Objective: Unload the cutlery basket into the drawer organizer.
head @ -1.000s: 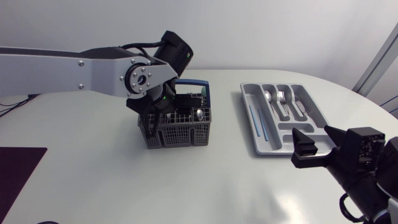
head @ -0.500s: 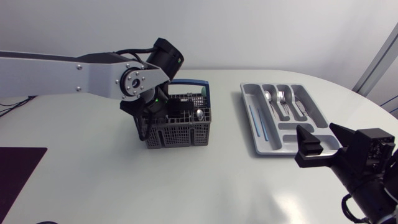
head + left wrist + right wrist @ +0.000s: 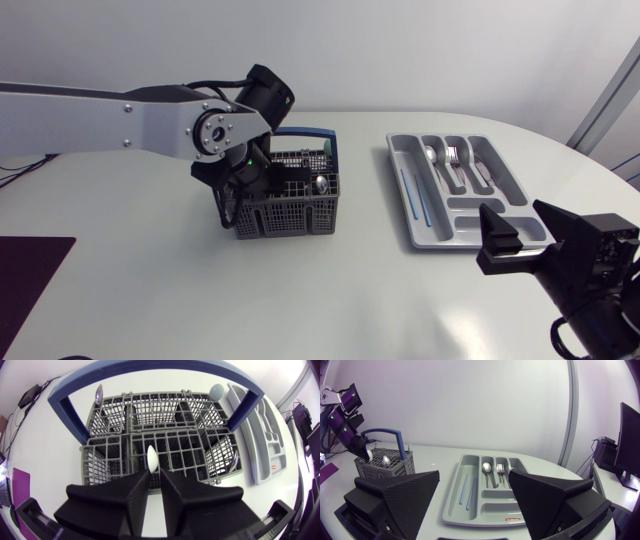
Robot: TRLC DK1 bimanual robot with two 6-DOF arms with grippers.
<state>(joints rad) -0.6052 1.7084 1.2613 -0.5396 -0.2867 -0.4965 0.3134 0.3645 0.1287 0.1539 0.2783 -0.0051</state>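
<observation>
A grey cutlery basket with a blue handle stands left of the table's middle. My left gripper reaches down into it, shut on the white handle of a utensil standing in a middle compartment. Spoon bowls stick up from the far compartments. The grey drawer organizer lies to the right and holds a spoon, forks and thin blue sticks. My right gripper hangs open near the organizer's front end, with nothing between its fingers.
A dark purple mat lies at the table's front left corner. In the right wrist view the organizer lies just ahead of the gripper, with the basket farther off beside my left arm.
My left gripper's fingers have narrowed onto the white handle, and the arm shifted slightly left over the basket. The right gripper has drifted a little to the right.
</observation>
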